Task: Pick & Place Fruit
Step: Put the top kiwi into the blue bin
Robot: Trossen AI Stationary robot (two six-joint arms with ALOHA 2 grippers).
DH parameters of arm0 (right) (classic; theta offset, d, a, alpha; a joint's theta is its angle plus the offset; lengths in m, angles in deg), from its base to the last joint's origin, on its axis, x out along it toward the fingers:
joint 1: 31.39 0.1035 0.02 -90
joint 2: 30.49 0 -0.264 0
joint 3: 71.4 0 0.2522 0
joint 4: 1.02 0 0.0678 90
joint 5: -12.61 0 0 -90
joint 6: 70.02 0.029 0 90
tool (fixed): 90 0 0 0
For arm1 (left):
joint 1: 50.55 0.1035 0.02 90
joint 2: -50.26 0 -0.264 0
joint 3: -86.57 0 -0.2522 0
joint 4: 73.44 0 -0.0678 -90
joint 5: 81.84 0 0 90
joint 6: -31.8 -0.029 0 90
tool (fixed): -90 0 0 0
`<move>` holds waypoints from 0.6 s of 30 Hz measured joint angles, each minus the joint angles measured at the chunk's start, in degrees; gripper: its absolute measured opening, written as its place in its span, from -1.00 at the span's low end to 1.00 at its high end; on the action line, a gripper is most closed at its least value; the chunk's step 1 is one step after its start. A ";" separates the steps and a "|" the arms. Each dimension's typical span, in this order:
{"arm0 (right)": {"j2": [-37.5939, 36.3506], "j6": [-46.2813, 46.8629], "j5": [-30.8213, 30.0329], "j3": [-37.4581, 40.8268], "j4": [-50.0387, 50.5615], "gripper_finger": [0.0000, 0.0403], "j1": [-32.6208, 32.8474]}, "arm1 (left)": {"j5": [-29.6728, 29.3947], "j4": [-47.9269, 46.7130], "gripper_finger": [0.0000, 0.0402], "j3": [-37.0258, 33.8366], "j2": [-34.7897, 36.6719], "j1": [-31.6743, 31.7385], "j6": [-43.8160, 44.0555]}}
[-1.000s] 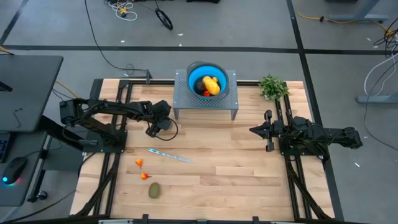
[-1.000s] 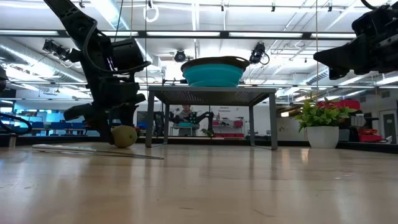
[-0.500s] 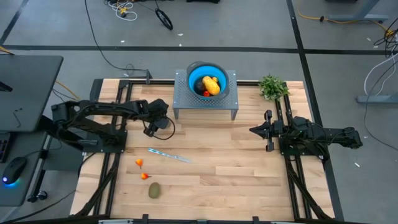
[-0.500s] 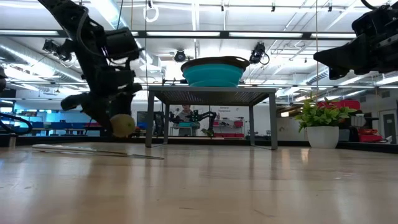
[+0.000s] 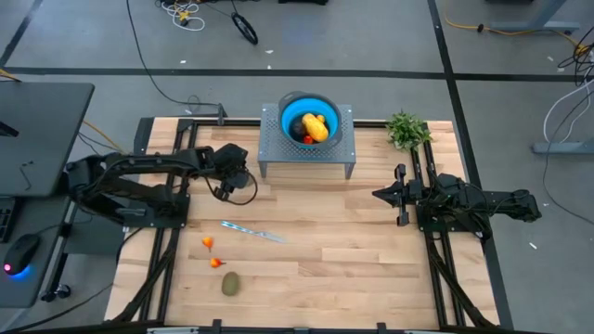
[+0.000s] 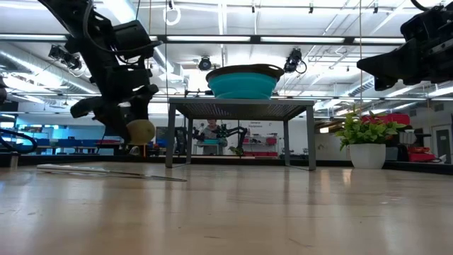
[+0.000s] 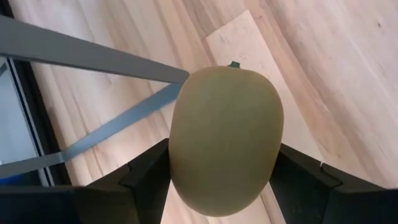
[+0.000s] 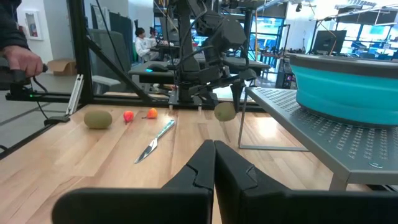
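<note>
My left gripper [image 5: 225,188] hangs over the table's left half, in front of the grey stand, shut on a brown-green kiwi [image 6: 141,131] that is clear of the wood. A second kiwi [image 5: 230,283] and two tiny red-orange fruits [image 5: 207,243] [image 5: 216,263] lie on the near left of the table. The yellow-orange fruit [image 5: 316,127] sits in the blue bowl [image 5: 290,113] on the stand. My right gripper [image 5: 375,194] waits shut at mid-right, touching nothing. My left gripper pinches the kiwi across its middle [image 7: 186,168], one dark finger [image 7: 146,177] on each long side, coming from above and pointing down. The kiwi is lifted clear of the table and hangs between the fingers with one end sticking out past them.
A slim silvery knife-like stick [image 5: 252,231] lies on the wood near the left gripper. The grey perforated stand [image 5: 345,139] holds the bowl at the far middle. A green plant [image 5: 406,129] stands at the far right. Bare wood spreads across the middle and near right.
My left gripper has risen and drawn slightly toward the far edge, still shut on the kiwi. The kiwi, near table level a second ago, now hangs clearly above it. The right arm has kept still.
</note>
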 joint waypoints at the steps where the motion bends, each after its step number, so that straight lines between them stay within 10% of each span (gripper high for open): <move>1: 0.00 -0.01 0.01 0.00 0.01 -0.97 0.00 | 0.02 -0.26 0.23 -0.02 0.48 0.06 0.60; 18: 0.00 0.00 0.00 0.00 0.02 -0.97 0.01 | -1.23 -4.30 0.23 -0.04 11.12 2.19 20.29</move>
